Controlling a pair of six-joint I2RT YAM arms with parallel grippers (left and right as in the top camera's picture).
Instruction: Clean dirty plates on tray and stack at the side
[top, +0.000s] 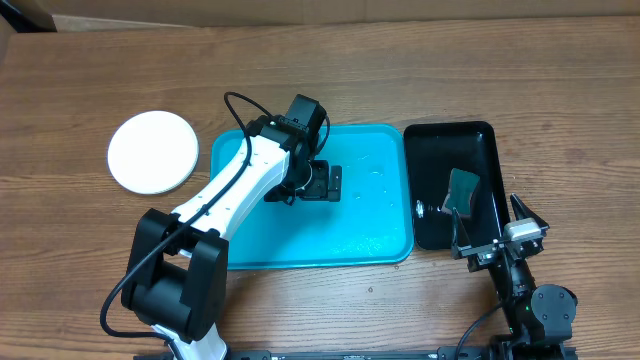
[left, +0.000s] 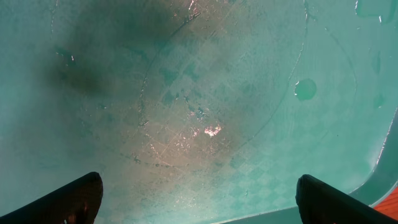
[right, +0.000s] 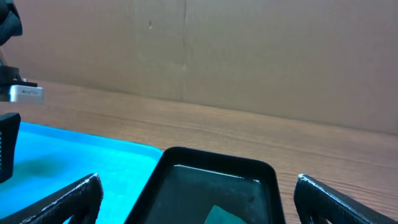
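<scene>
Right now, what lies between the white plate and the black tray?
The turquoise tray, with the left gripper open over it, shown in the overhead view.

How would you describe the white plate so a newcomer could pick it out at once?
Start at the big turquoise tray in the middle of the wooden table and look past its left end. There the white plate lies on bare wood, apart from the tray. It is the only round, white thing in view; the turquoise tray and the black tray are rectangles.
</scene>
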